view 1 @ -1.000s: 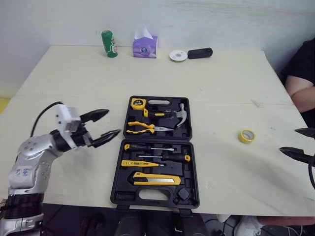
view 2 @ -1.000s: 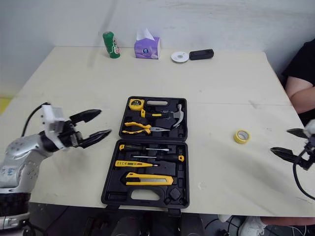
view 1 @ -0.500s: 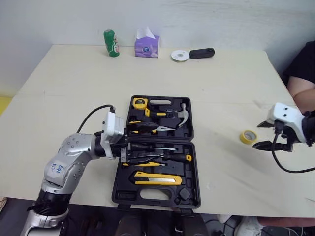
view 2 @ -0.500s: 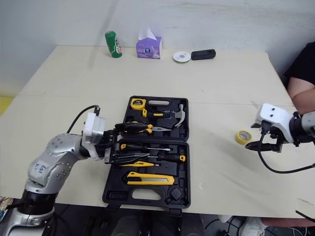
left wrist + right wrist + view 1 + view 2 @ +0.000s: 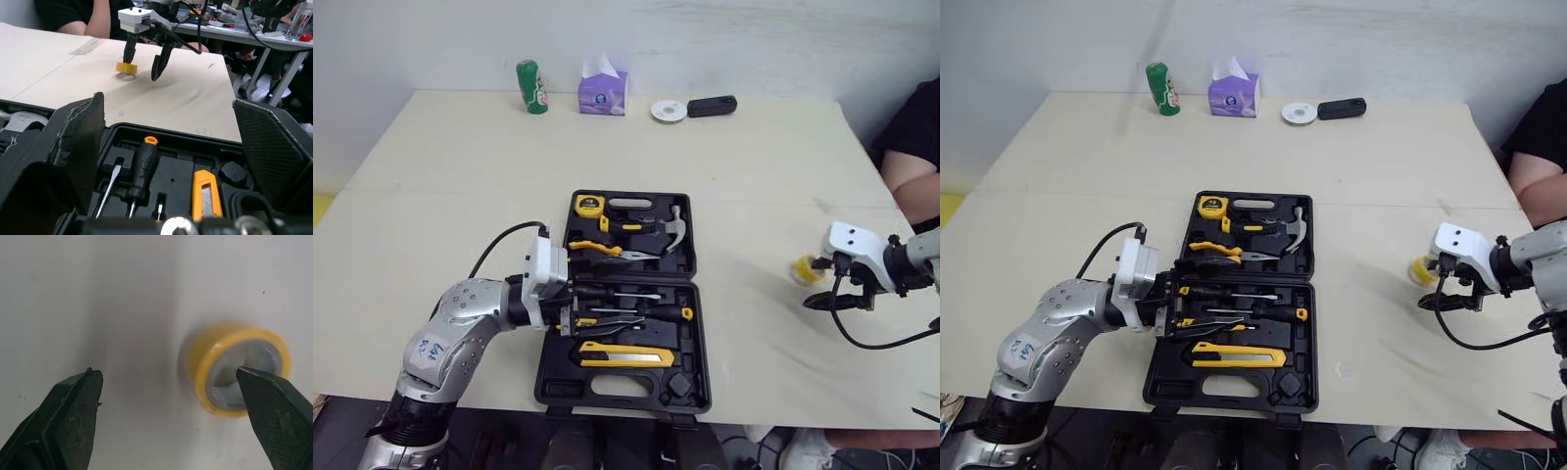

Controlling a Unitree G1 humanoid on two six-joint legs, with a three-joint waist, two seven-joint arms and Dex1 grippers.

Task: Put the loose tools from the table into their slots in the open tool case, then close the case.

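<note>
Fingertips of the right gripper [image 5: 167,373] stand wide apart and hold nothing; they hang just above the yellow tape roll [image 5: 200,372], which lies flat on the table [image 5: 460,196] at the right of the frame, well apart from the open tool case [image 5: 548,392] in the lower middle; one tip sits over the roll's hollow core, the other over bare table beside it; whether either tip touches the roll I cannot tell.

The step in hand looks like picking up this roll, seemingly the one loose item left, since the slots in the case look filled; to do it well, I would lower straight down so that one finger enters the core and the other goes outside, then pinch the wall firmly; a slanted or hurried descent could push the roll along the smooth top or tip it on edge and set it rolling.

At the case's left edge the left gripper [image 5: 168,103] is spread wide and empty over the screwdrivers [image 5: 139,169]; it should keep clear of the lid.
</note>
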